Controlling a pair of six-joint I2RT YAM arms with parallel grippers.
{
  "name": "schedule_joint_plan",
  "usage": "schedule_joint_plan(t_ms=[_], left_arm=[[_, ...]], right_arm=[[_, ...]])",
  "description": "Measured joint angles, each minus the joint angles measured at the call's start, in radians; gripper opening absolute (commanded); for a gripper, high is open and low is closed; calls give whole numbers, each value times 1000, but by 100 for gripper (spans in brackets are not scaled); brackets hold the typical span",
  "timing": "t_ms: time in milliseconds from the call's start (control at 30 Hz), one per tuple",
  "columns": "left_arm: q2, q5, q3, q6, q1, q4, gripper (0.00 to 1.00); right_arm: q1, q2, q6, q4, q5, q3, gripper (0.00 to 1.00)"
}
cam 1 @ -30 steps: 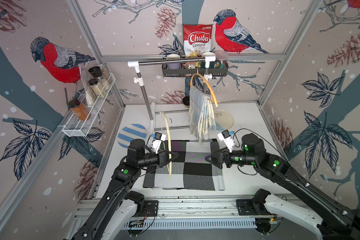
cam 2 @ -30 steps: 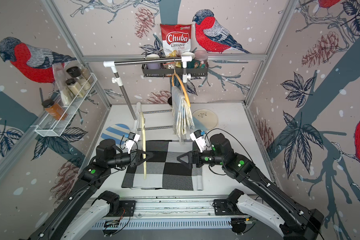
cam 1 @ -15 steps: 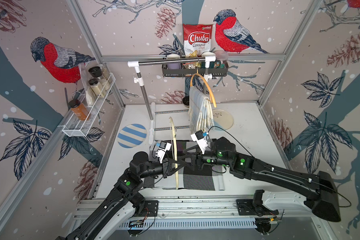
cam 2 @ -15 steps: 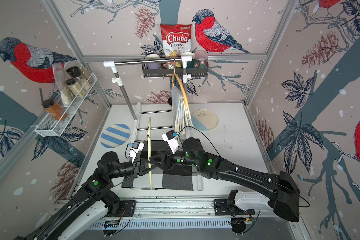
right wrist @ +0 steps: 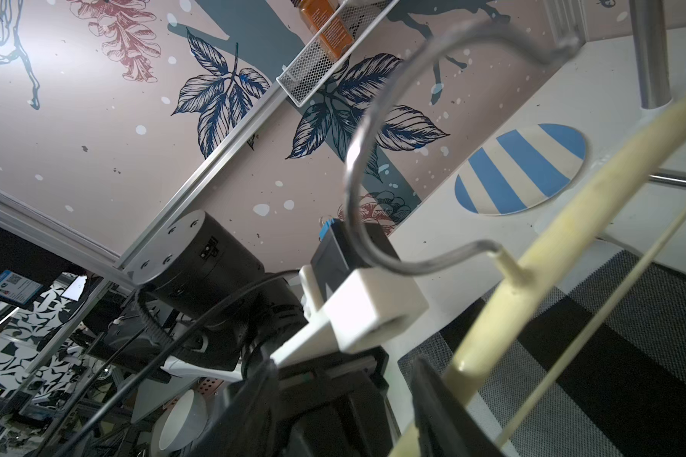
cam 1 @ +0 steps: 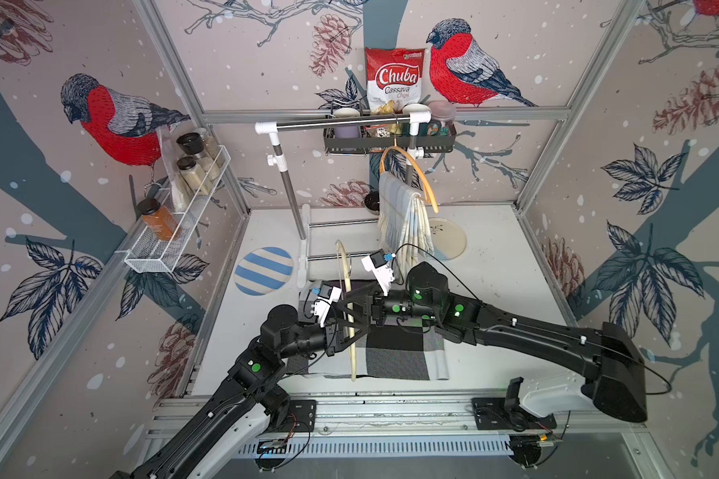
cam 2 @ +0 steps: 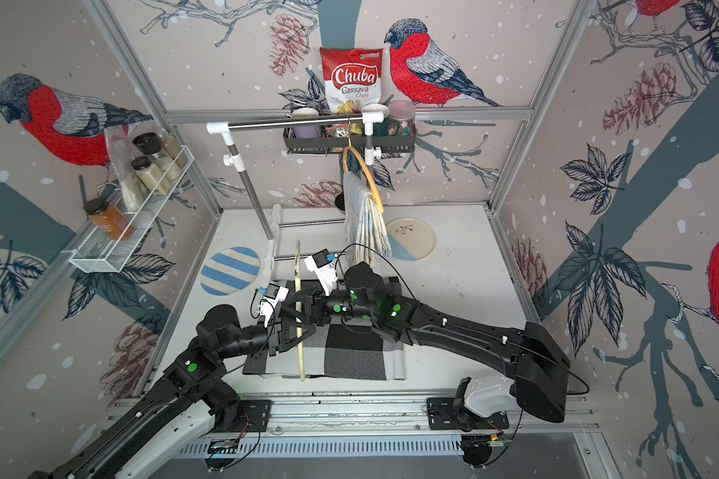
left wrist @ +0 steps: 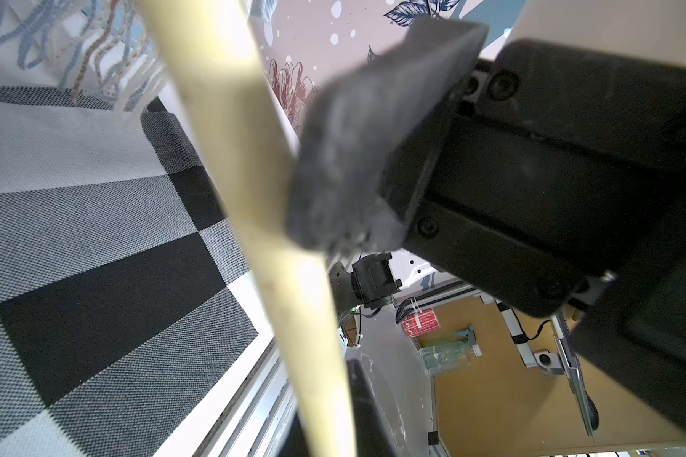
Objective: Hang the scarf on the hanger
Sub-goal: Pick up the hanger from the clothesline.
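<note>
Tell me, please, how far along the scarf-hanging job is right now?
Done: the left end effector is shut on the pale hanger, holding it upright above the table. In hand: the right end effector has its jaws around the same hanger; whether it grips is unclear. Left: the checkered scarf lies flat on the table, not on the hanger.

Both top views: high over front edge, facing down and inward, whole counter shared, almost identical. Left wrist view: pressed close against hanger, facing right wall. Right wrist view: low, tilted upward toward left wall, same hanger.
</note>
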Motion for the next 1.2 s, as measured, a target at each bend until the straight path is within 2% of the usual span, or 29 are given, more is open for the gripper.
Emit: schedule_joint_plan(t_ms=[200, 467, 533, 700, 767, 833, 900, 933, 1033, 1200], left_arm=[[2, 2, 3, 1, 0, 8, 0], [5, 4, 4, 0, 0, 18, 0], [5, 4, 4, 0, -1, 18, 0], [-2, 4, 5, 0, -6, 17, 0], [-7, 3, 6, 1, -8, 16, 0], [-12, -3, 8, 48, -8, 11, 41], [-24, -6, 22, 42, -10, -20, 67], [-34, -21, 35, 45, -9, -45, 74], [-73, -75, 105, 79, -9, -163, 86], [-124, -235, 302, 162, -9, -454, 94]], right_arm=[[-101, -78, 56, 6, 20, -117, 51], [-19, 38, 99, 41, -95, -31, 52], [-8, 61, 99, 45, -113, -18, 45], [-6, 109, 120, 68, -123, 3, 21], [-5, 108, 132, 75, -122, -5, 8], [-5, 103, 180, 89, -124, -10, 0], [-4, 95, 158, 105, -138, -16, 0], [-5, 90, 157, 104, -130, -22, 0], [-21, 87, 153, 105, -117, -46, 0], [-41, 84, 154, 111, -103, -108, 0]])
